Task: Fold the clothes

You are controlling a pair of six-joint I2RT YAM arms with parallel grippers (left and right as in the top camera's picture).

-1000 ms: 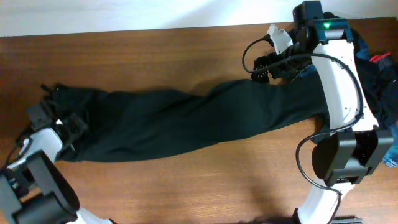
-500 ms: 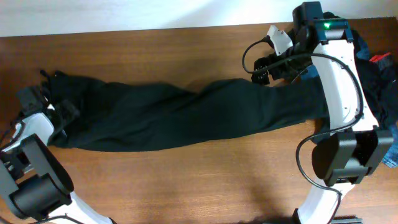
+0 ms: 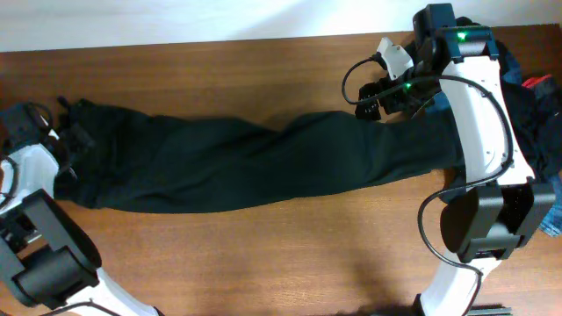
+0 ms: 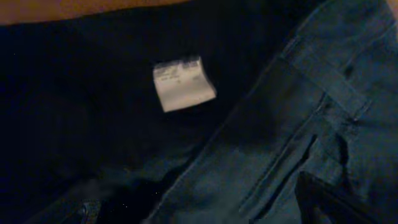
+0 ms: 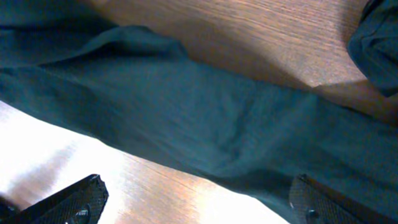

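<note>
The place looked like a robotics lab or test bench rather than a home: a white-and-black left arm (image 3: 39,254) and right arm (image 3: 479,123) stood mounted along the lower edge of the overhead view, the right one with a lit green indicator light (image 3: 458,36) and a looping black cable (image 3: 349,79) in the upper right. They worked over a plain wood-grain worktop (image 3: 263,254) backed by a pale, bare wall (image 3: 176,17) across the top of the frame. Dark trousers (image 3: 246,171) lay stretched across the middle and a heap of clothes (image 3: 540,114) sat at the right edge, laid out like trial material.
</note>
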